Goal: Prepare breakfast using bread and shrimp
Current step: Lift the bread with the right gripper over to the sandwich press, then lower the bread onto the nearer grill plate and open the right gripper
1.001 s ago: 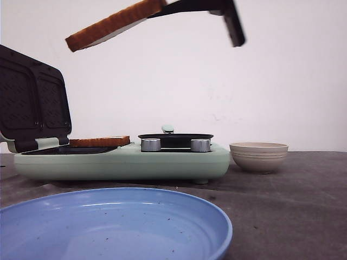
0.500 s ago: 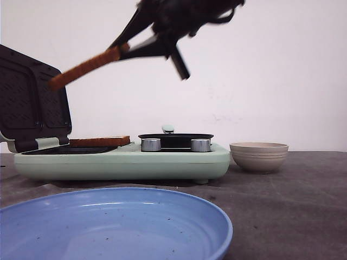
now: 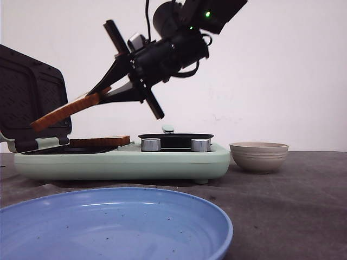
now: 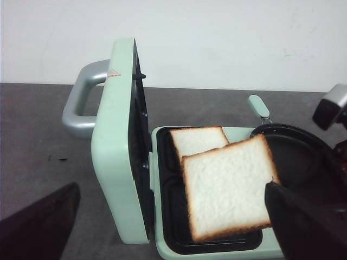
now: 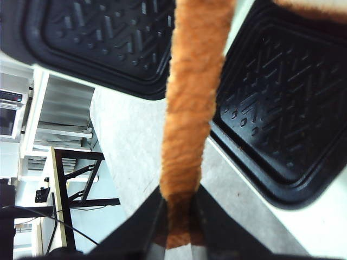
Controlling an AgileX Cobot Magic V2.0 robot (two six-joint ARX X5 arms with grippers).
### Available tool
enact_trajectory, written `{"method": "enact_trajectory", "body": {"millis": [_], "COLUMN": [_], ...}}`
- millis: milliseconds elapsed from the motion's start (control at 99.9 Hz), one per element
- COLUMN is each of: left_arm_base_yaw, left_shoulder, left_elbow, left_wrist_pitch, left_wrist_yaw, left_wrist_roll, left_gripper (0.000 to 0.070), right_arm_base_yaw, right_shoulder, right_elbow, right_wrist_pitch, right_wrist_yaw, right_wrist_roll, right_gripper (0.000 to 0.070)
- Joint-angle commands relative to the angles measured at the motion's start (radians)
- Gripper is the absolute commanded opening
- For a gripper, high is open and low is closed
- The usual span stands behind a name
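Bread slices number two: one (image 4: pixel 199 142) lying flat, one (image 3: pixel 65 111) hand-held (image 3: pixel 105 92).

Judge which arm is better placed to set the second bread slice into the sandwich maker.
The right arm. Its gripper is already shut on the tilted bread slice, held above the open sandwich maker where the first slice lies. The left gripper holds nothing.
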Motion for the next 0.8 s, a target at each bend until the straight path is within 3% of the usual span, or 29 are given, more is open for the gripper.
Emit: {"method": "enact_trajectory", "body": {"millis": [0, 170, 490, 790], "left_arm_base_yaw": [0.000, 0.000, 0.000, 0.000], "left_shoulder": [0.001, 0.001, 0.001, 0.001], "left_elbow": [0.008, 0.008, 0.008, 0.008], "left_wrist_pitch": [0.015, 0.015, 0.015, 0.015], "left_wrist_yaw": [-0.002, -0.002, -0.002, -0.002], "left_wrist_roll": [0.001, 0.001, 0.001, 0.001], "left_gripper": [0.0700, 0.0700, 0.0700, 0.0700], "right_arm_base_yaw": [0.020, 0.038, 0.056, 0.062], "right_shoulder": [0.032, 0.062, 0.064, 0.064], "right_elbow": [0.030, 0.030, 0.030, 0.030], "right_wrist_pitch": [0.040, 0.088, 0.075, 0.039], "right_wrist_yaw": [-0.003, 0.025, 0.137, 0.162], "right_wrist_roll": [0.036, 0.093, 0.110, 0.104], "right_gripper": [0.0000, 0.0000, 0.0000, 0.0000]}}
